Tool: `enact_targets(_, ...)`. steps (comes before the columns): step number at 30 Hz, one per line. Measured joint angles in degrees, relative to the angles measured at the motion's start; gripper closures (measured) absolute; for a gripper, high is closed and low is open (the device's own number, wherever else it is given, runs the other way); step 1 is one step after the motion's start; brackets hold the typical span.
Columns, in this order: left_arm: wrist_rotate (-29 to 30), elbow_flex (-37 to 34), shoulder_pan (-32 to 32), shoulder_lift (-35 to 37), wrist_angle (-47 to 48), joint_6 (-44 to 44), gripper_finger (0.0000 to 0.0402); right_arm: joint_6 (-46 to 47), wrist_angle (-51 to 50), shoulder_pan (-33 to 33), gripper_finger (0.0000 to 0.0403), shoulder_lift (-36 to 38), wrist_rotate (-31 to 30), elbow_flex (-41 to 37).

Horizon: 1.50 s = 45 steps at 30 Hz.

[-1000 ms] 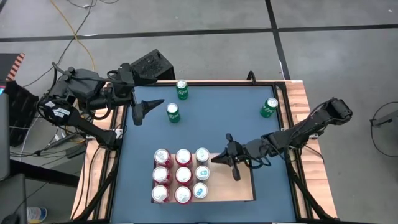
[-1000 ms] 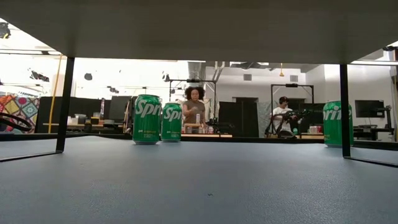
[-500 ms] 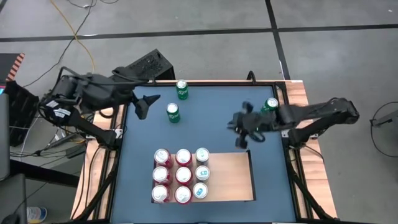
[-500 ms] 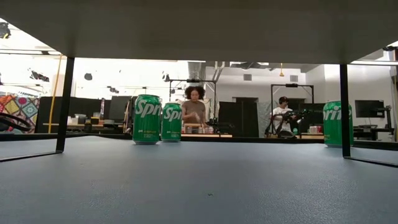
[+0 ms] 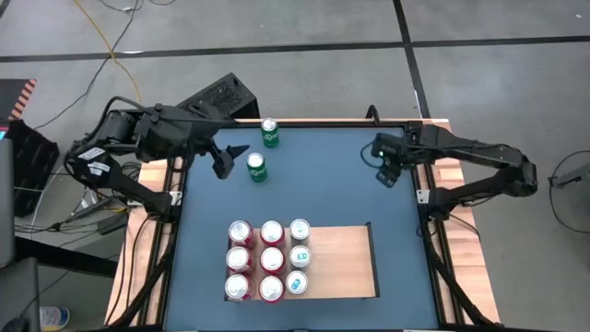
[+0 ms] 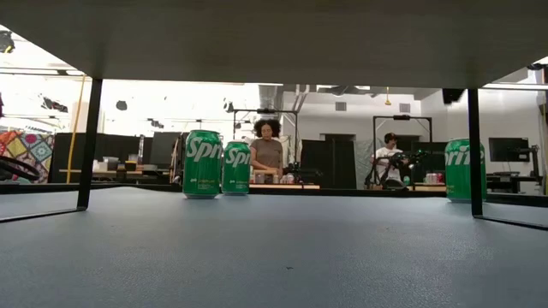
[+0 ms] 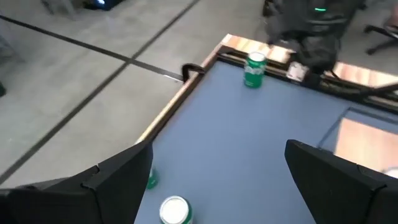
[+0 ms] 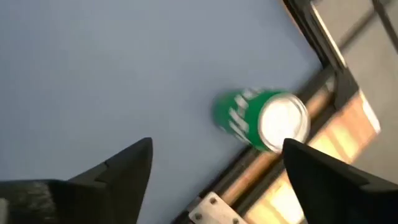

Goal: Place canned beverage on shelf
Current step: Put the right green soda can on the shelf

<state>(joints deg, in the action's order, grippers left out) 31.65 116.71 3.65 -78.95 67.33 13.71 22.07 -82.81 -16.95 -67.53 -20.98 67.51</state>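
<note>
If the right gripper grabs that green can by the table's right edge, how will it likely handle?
The green can stands upright, tall and narrow, so a sideways nudge may tip it, then it would probably roll. Its smooth round wall looks slippery; the open right gripper should close squarely.

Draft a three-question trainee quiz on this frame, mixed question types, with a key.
1. True or false: the shelf holds nine cans in a three-by-three block.
2. How many green Sprite cans stand on the blue table top off the shelf? A) one B) two C) three
3. Fill in: the right gripper hovers open above the green can near the table's ____ edge.

Key
1. True: the block of cans fills the shelf's left part, and its right part is bare.
2. C: two near the left gripper, which is open, and one under the right gripper.
3. Right.
</note>
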Motion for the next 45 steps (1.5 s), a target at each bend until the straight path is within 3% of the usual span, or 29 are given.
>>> enact_targets(9,-6.2,0.0,-5.5,-0.8,-1.4,-2.6,0.0050,0.0,8.9,-16.5,0.0046,0.4,0.8,-6.2)
enact_targets(14,-8.2,0.0,-7.6,-0.9,-1.4,-2.6,0.0050,-2.8,11.8,-24.4,0.0046,-0.1,7.2,-7.2)
enact_targets(18,-8.9,0.0,-8.5,-0.9,-1.3,-2.6,0.0050,-3.0,11.3,-28.2,0.0047,-0.9,8.5,-7.2)
enact_targets(28,-8.9,0.0,-8.6,-0.9,-1.3,-4.5,0.0050,1.4,11.9,-29.7,0.0047,-1.1,10.0,-7.3)
enact_targets(33,-8.9,0.0,-8.6,-0.9,-1.3,-4.7,0.0050,5.0,15.2,-29.7,0.0047,-1.1,9.1,-11.9)
enact_targets(39,-8.9,0.0,-8.6,-0.9,-1.3,-4.6,0.0050,8.1,18.3,-29.7,0.0047,-1.1,3.1,-15.3)
enact_targets(45,-8.9,0.0,-8.6,-0.9,-1.3,-3.6,0.0050,7.7,18.4,-29.6,0.0056,-1.0,3.2,-15.4)
